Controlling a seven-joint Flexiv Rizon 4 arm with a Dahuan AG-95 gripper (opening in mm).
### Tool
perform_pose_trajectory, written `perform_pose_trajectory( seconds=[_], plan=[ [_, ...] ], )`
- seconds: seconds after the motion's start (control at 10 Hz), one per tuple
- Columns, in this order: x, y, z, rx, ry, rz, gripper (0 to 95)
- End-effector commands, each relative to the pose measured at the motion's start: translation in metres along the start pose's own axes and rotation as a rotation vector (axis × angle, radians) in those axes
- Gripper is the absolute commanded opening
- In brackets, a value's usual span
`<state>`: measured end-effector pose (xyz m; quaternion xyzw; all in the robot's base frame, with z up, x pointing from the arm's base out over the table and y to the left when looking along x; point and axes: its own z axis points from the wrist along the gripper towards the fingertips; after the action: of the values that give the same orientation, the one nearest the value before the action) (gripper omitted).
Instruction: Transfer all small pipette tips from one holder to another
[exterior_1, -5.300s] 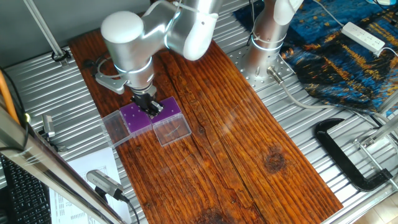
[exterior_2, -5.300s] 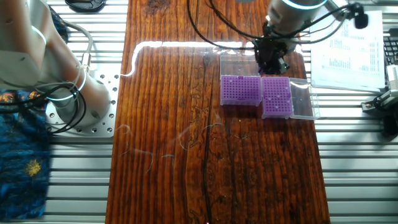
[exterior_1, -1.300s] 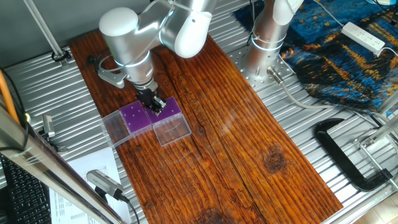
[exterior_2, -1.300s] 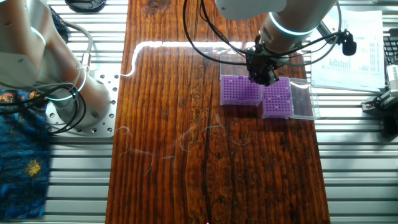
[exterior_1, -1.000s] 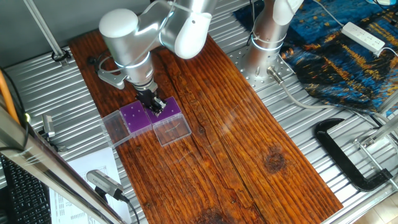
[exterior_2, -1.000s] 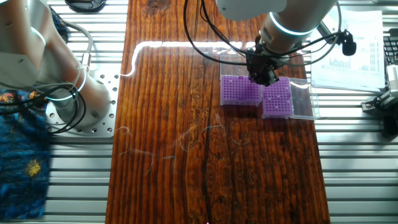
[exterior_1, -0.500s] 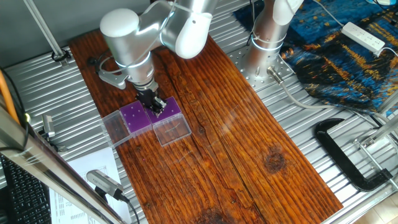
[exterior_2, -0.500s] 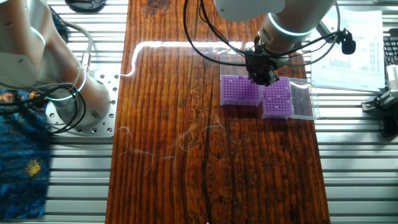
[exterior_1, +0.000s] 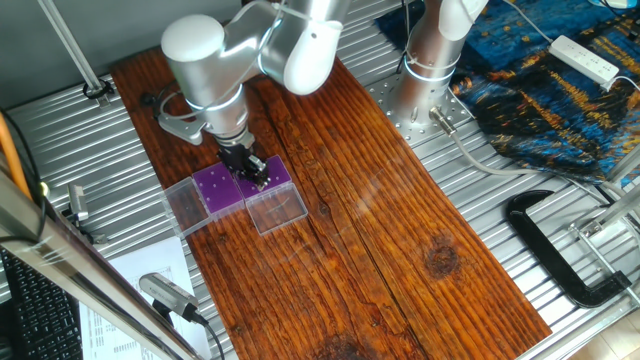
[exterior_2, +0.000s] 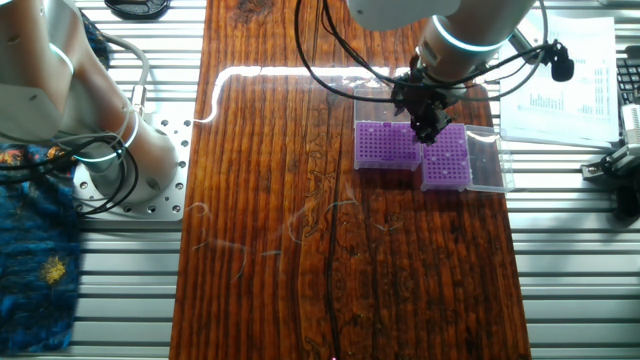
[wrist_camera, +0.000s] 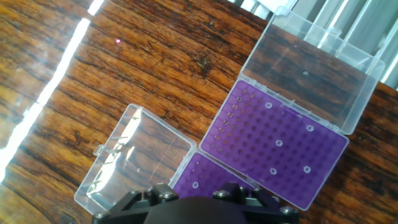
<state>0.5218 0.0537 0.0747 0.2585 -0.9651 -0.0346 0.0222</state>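
Two purple holders stand side by side on the wooden board, with their clear lids open. In the hand view one holder (wrist_camera: 273, 143) fills the right side and carries several small pipette tips (wrist_camera: 278, 143) as pale rings. The other holder (wrist_camera: 202, 177) shows at the bottom with one tip (wrist_camera: 194, 184). My gripper (exterior_2: 425, 128) hangs over the right holder (exterior_2: 446, 157), as seen in the first fixed view. There the gripper (exterior_1: 257, 171) hides part of that holder. The hand view shows only the dark gripper housing (wrist_camera: 199, 208), so the fingertips are hidden.
One clear lid (wrist_camera: 314, 74) lies open at the upper right of the hand view, another clear lid (wrist_camera: 134, 162) at the lower left. Printed paper (exterior_2: 565, 75) lies past the board's edge. A black clamp (exterior_1: 560, 255) rests on the ribbed metal table (exterior_1: 480, 200). The arm's base (exterior_1: 430, 60) is bolted near the board.
The gripper has shifted a little above the right holder. The holders and lids have not moved.
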Motion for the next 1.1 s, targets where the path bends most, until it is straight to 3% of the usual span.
perform_pose_trajectory(
  seconds=[0.1,0.5,0.6,0.7,1.1],
  plan=[
    [-0.012,-0.003,-0.010,0.057,0.013,-0.006,38.0],
    [-0.037,-0.036,-0.027,0.060,0.012,-0.085,38.0],
    [-0.042,-0.046,-0.027,0.058,0.009,-0.119,38.0],
    [-0.046,-0.057,-0.026,0.060,0.007,-0.146,19.0],
    [-0.058,-0.079,-0.019,0.060,0.001,-0.161,19.0]
  ],
)
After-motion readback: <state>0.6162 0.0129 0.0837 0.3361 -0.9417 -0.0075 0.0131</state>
